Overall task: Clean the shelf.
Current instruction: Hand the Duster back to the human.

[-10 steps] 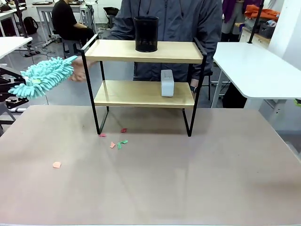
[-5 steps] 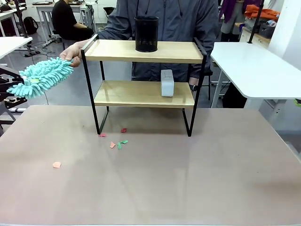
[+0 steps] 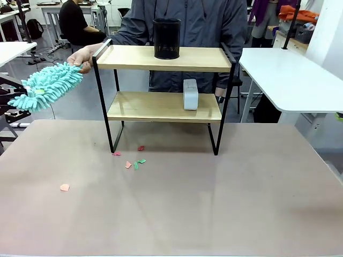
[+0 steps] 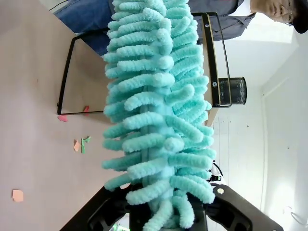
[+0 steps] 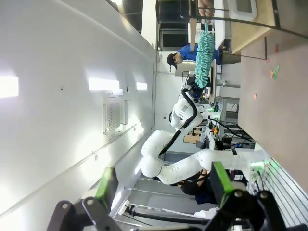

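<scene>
Light wooden boards on a thin black frame made up the shelf [image 3: 163, 80], which stood toward the far side of the bench [image 3: 177, 203], in front of a person in a grey jacket [image 3: 187, 27]. A black mesh cup [image 3: 166, 38] sat on the top board, and a small white box [image 3: 190, 94] stood on the lower board. Scraps of red, orange and green paper [image 3: 131, 160] lay on the bench just in front of the shelf's left legs, with one orange scrap [image 3: 64, 187] farther to the left. A fluffy turquoise duster [image 3: 47, 85] stretched from the left edge toward the shelf's upper left corner. The person's hand [image 3: 83, 56] touched its far tip beside the top rail. In the left wrist view, the left gripper [image 4: 163, 211] was clenched on the near end of the duster, its jaws pressed against the fibres on both sides. In the right wrist view, the right gripper [image 5: 161, 192] was released, its green-padded jaws set wide apart with nothing between them, and the duster hung far off beside the shelf.
</scene>
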Motion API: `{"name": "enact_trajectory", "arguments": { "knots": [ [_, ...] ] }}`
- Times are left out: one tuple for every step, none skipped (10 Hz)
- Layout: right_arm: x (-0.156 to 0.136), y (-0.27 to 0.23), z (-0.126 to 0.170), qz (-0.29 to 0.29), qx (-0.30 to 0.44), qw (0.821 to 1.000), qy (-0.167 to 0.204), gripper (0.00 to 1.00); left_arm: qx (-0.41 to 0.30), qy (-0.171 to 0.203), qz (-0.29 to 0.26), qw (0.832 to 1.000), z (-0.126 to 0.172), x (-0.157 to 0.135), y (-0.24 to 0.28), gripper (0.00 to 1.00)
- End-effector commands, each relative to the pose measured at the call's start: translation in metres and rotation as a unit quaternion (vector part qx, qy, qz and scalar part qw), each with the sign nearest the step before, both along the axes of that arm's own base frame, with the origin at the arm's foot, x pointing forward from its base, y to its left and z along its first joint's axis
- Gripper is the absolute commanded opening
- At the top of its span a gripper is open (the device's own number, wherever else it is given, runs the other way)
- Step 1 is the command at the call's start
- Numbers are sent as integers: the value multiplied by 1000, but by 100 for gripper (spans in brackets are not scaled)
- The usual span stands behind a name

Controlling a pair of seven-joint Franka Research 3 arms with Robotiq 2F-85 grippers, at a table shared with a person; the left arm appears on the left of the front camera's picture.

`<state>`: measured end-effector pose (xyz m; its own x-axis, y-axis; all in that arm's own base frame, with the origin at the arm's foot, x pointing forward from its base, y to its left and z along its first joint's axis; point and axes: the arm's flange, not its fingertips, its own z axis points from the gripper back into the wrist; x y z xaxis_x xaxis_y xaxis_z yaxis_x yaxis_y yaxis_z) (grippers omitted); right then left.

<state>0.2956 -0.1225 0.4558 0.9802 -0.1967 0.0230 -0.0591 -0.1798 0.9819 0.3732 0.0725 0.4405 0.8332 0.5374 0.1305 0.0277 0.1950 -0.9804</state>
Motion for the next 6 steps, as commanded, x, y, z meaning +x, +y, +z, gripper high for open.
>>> {"name": "enact_trajectory", "arguments": {
  "knots": [
    [0, -3, 2, 4, -7, 1000, -7, 100, -6, 11, -2, 1000, 2, -1, -1, 75],
    [0, -3, 2, 4, -7, 1000, -7, 100, -5, 9, -3, 1000, 2, -1, -1, 75],
    [0, -3, 2, 4, -7, 1000, -7, 100, -1, 8, -6, 1000, 3, -3, 0, 74],
    [0, -3, 2, 4, -7, 1000, -7, 100, -1, 5, -4, 1000, 4, -7, 3, 100],
    [0, -3, 2, 4, -7, 1000, -7, 100, 1, 6, -8, 1000, 6, -11, 4, 88],
    [0, -3, 2, 4, -7, 1000, -7, 100, 1, 8, -30, 1000, 9, -18, 3, 100]
  ]
}}
